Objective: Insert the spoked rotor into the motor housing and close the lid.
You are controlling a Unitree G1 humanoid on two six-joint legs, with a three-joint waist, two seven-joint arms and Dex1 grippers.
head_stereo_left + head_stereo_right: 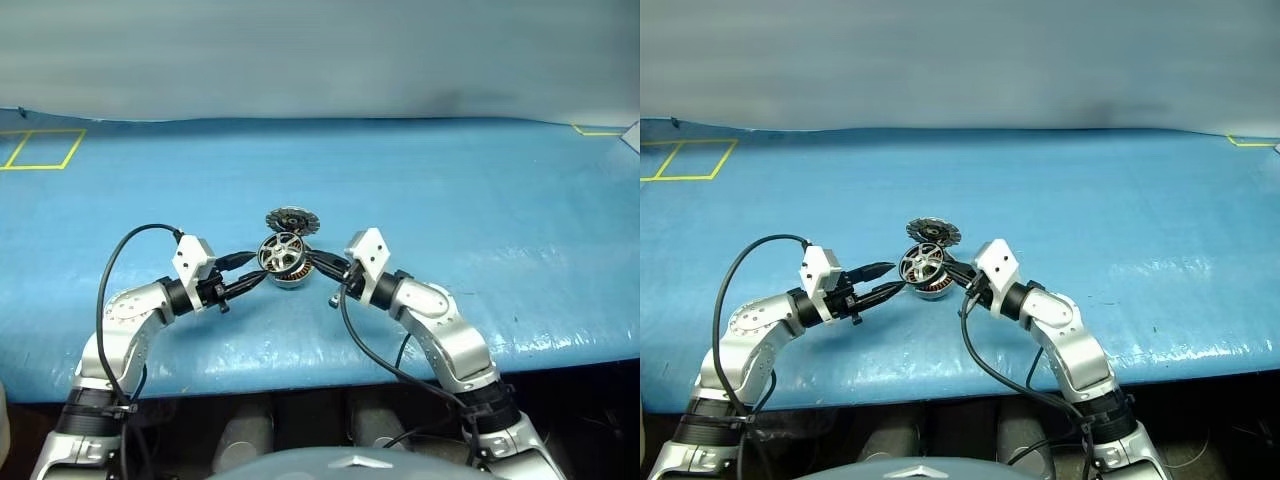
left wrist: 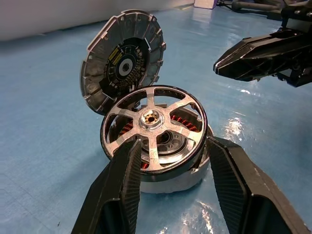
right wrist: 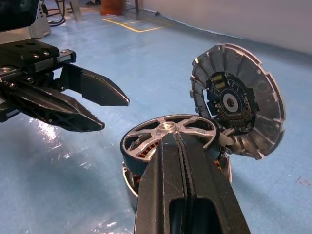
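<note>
The spoked rotor, a shiny ring with spokes, sits tilted on top of the motor housing, whose copper windings show between the spokes. Just behind them the lid stands propped up, its dark finned face turned toward me. My left gripper is open at the rotor's left side, a finger on either side of the housing in the left wrist view, with nothing gripped. At the rotor's right rim my right gripper is shut and empty; whether its tip touches the rotor I cannot tell.
The motor parts lie mid-table on a blue covering. Yellow tape marks a square at the far left and a corner at the far right. A grey wall rises behind the table, and the front edge runs just below my arms.
</note>
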